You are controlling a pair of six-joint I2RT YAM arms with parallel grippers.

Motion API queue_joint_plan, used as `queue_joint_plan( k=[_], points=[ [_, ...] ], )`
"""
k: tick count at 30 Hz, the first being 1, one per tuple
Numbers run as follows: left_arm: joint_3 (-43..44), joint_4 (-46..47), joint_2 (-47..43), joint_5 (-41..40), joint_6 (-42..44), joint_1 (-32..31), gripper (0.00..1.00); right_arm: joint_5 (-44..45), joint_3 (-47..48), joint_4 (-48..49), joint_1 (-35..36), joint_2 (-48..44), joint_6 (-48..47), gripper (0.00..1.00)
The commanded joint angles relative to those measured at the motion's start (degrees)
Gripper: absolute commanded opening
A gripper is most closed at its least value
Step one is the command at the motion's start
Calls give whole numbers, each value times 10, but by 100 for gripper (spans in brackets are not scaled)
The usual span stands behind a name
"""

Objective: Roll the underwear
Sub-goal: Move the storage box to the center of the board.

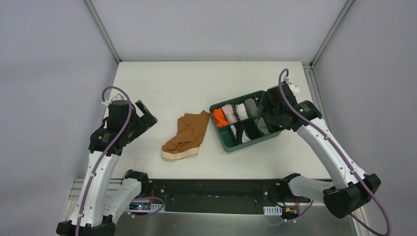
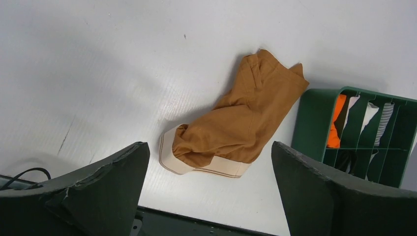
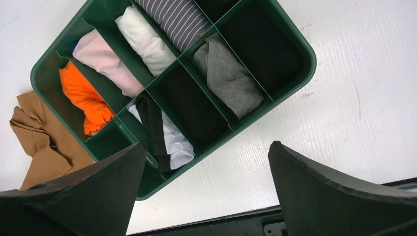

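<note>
Your left arm [image 1: 101,164] rises from its base at the lower left of the top view and leans toward the middle. It ends in the left gripper [image 1: 146,116] at mid-left of the frame, aimed up and to the right. In the left wrist view its two dark fingers [image 2: 98,189] sit in the bottom corners, spread wide apart. Your right arm [image 1: 329,147] climbs from the lower right of the top view and reaches up and left, carrying the right gripper [image 1: 268,109] to the centre right. Its fingers [image 3: 324,191] likewise fill the bottom corners of the right wrist view, set well apart.
</note>
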Motion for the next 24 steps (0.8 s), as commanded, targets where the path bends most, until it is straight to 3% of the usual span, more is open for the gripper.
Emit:
queue_joint_plan(
  k=[1, 6, 10, 15, 20, 22, 24],
  points=[
    [8, -2, -7, -30, -3, 2, 99, -8, 11, 4, -1, -13, 2, 100],
    [-2, -1, -21, -52, -14, 2, 99, -141, -28, 82, 5, -48, -1, 99],
    [5, -8, 5, 6, -13, 2, 99, -267, -65, 177, 49, -59, 4, 96],
    [-6, -7, 62, 122, -5, 1, 99, -267, -56, 226, 147, 3, 37, 92],
    [-28, -5, 54, 122, -4, 2, 99, -261, -15, 234, 257, 102, 41, 79],
    [-33, -5, 47, 119, -2, 2, 99, -255, -4, 238, 278, 145, 42, 77],
    [-35, -5, 43, 123, 0, 1, 99, -254, 11, 234, 284, 186, 44, 67]
  ],
)
